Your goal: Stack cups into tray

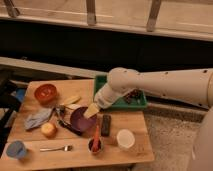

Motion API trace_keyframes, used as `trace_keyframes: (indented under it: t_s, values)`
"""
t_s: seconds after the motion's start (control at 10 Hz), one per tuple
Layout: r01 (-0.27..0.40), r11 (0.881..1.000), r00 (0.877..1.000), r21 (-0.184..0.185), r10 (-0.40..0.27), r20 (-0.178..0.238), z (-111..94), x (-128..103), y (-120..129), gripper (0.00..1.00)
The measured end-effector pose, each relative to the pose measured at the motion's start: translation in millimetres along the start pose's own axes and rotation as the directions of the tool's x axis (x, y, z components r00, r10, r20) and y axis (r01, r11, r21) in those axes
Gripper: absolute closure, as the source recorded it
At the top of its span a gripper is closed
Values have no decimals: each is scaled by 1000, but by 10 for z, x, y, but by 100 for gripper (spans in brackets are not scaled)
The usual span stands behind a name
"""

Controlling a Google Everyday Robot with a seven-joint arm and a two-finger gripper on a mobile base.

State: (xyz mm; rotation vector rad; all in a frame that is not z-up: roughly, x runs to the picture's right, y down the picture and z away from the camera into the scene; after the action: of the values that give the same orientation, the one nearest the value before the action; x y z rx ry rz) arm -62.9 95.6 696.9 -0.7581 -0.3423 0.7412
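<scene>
The green tray (131, 104) stands at the back right of the wooden table, mostly hidden behind my white arm. The white cup (125, 138) stands upright near the front right edge. The light-blue cup (16, 149) stands at the front left corner. My gripper (91, 111) hangs over the right rim of the purple bowl (80, 120), left of and in front of the tray. It is far from both cups and nothing shows in it.
An orange-red bowl (45, 92) sits back left. A black bar (105, 125), a small dark cup with a red utensil (95, 144), a fork (55, 148), an orange fruit (48, 129) and a grey cloth (39, 119) lie around the purple bowl.
</scene>
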Motion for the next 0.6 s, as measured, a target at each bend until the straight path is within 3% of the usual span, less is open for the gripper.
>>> trace_keyframes:
  t_s: [0.2,0.3,0.6]
  values:
    - [139,987,990,-85,-137,26,108,-211,395,34]
    - [179,978,984,-109,-176,35,127,-260,507,34]
    - [193,974,981,-118,-189,41,133,-275,540,34]
